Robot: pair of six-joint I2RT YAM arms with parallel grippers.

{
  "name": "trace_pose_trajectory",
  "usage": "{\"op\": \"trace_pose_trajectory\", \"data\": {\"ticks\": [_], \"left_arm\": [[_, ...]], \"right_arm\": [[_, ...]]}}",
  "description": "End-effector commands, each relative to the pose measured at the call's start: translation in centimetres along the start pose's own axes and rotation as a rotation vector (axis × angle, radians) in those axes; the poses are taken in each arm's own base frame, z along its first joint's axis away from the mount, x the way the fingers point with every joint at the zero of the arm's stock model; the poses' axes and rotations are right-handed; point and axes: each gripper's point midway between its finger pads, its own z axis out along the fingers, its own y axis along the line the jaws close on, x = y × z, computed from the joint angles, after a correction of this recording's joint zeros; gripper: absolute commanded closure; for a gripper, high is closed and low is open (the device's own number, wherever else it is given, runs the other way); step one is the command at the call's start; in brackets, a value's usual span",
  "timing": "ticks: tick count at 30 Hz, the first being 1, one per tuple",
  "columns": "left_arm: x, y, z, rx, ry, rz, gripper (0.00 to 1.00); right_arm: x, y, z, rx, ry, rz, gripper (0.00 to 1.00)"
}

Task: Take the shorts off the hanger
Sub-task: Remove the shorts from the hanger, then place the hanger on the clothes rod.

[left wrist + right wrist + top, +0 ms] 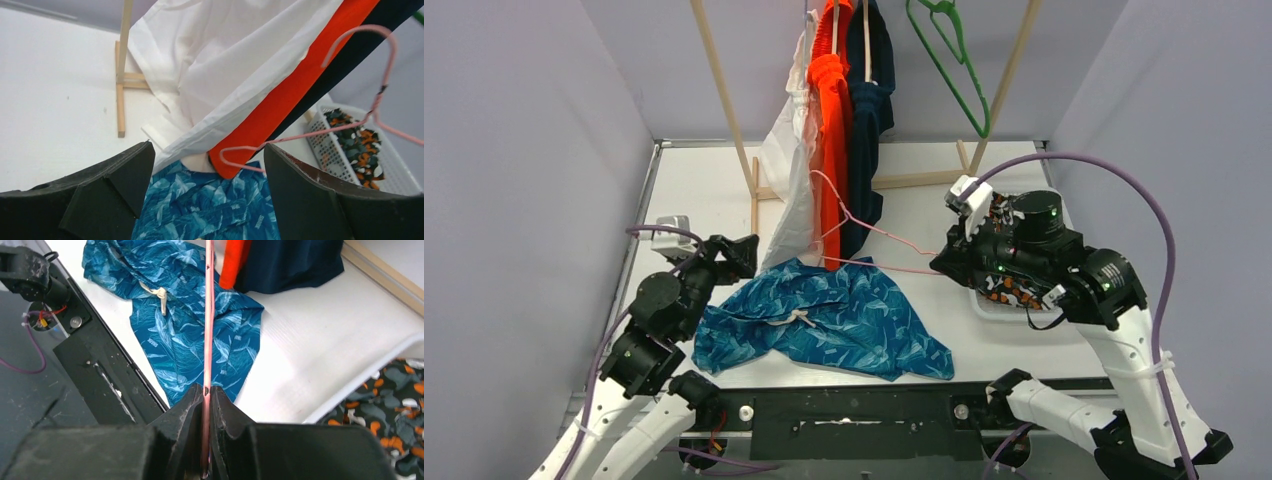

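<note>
The blue leaf-patterned shorts [824,320] lie crumpled on the table, off the hanger. My right gripper [944,262] is shut on one end of the thin pink hanger [864,225], whose bare wire hangs over them. In the right wrist view the wire [209,315] runs straight out from the closed jaws [206,390] across the blue shorts [175,320]. My left gripper [739,255] stands open at the shorts' left edge. In its own view the left gripper [207,165] holds nothing, and the blue fabric [210,205] lies below.
White [789,170], orange [829,130] and navy [869,120] shorts hang from a wooden rack [724,100] at the back. A green hanger [954,60] hangs there too. A white basket [984,305] under my right arm holds camouflage shorts [395,395].
</note>
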Motion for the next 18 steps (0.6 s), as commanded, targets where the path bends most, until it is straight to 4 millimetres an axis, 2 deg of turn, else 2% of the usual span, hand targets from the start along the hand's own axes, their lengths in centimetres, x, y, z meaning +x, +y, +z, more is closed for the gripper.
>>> {"op": "trace_pose_trajectory", "data": {"ticks": [1,5,8,13,16,18], "left_arm": [[1.5,0.7,0.6,-0.017,0.022,0.024,0.19],[3.3,1.0,1.0,-0.006,0.061,0.066,0.18],[3.7,1.5,1.4,-0.019,0.052,0.095,0.18],[4.8,2.6,1.6,-0.042,0.046,0.116,0.18],[5.9,3.3,1.6,-0.054,0.054,0.133,0.18],[6.5,3.8,1.4,-0.063,0.067,0.148,0.18]], "right_arm": [[-0.2,-1.0,-3.1,0.153,0.017,0.117,1.0],[0.2,-0.8,-5.2,0.203,0.001,0.141,1.0],[0.0,-0.6,-6.9,0.241,-0.033,0.166,1.0],[0.3,-0.8,-8.2,0.283,-0.039,0.187,1.0],[-0.1,-1.5,-8.7,0.334,-0.05,0.191,1.0],[0.0,-3.0,-9.0,0.419,-0.04,0.192,1.0]]}}
